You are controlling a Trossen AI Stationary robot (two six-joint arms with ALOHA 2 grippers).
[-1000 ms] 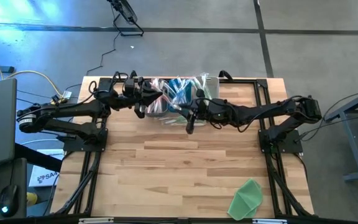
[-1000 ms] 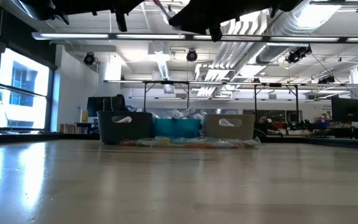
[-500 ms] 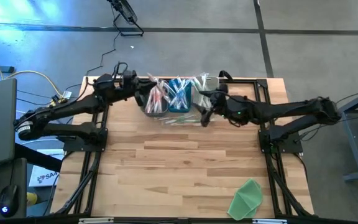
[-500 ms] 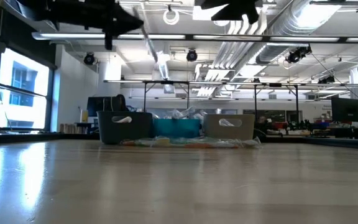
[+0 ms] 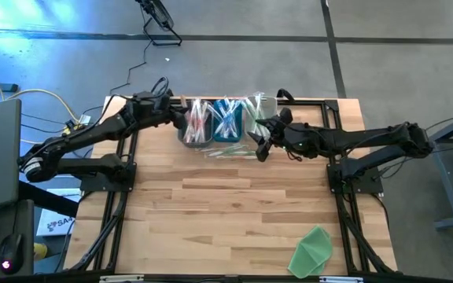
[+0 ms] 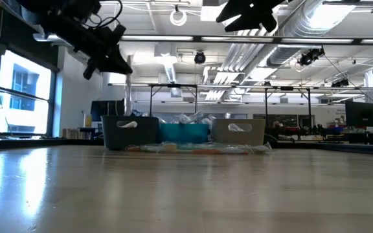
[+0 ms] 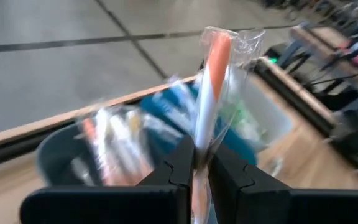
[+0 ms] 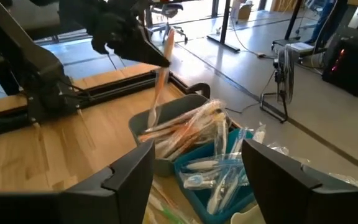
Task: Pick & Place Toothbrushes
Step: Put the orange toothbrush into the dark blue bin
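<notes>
I read sort as mid-run. Left pincer [image 7: 194,167] pinching orange plastic-wrapped toothbrush [image 7: 211,81] above dark grey bin [image 5: 193,130], top centre of high view. Right pincer [image 8: 194,163] spread, empty. Loose wrapped toothbrushes [image 5: 228,152] left on wooden counter [image 5: 226,212].
</notes>
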